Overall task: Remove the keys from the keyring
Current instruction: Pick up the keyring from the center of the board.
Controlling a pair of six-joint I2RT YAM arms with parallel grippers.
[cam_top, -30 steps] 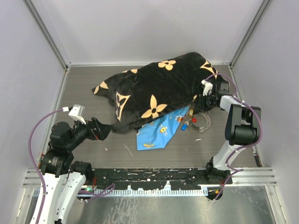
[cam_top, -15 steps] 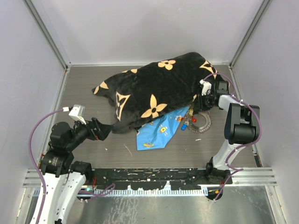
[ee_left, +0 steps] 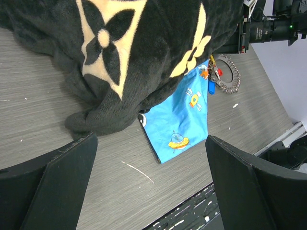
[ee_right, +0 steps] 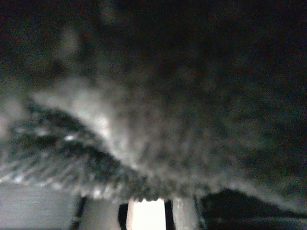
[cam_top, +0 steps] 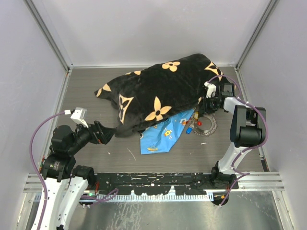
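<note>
The keyring (cam_top: 208, 125) is a silvery chain-like loop lying on the table to the right of the blue cloth. The keys (cam_top: 192, 125), with red, blue and orange heads, are bunched at its left side. The left wrist view shows the keyring (ee_left: 233, 79) and keys (ee_left: 212, 79) at the upper right. My right gripper (cam_top: 207, 99) is above them, its fingertips buried in the right edge of the black blanket (cam_top: 158, 91). Dark fuzzy blanket (ee_right: 144, 96) fills the right wrist view and hides the jaws. My left gripper (cam_top: 106, 135) stands wide open and holds nothing, by the blanket's lower left corner.
A blue cloth (cam_top: 163, 134) with cartoon prints pokes out from under the blanket toward the front. The blanket covers the middle and back of the table. Metal-framed grey walls (cam_top: 43, 72) close in the left, right and back sides. A black rail (cam_top: 153, 178) runs along the front edge.
My right gripper has edged slightly back and left into the blanket's edge. The left arm, the keys and the keyring have not moved.
</note>
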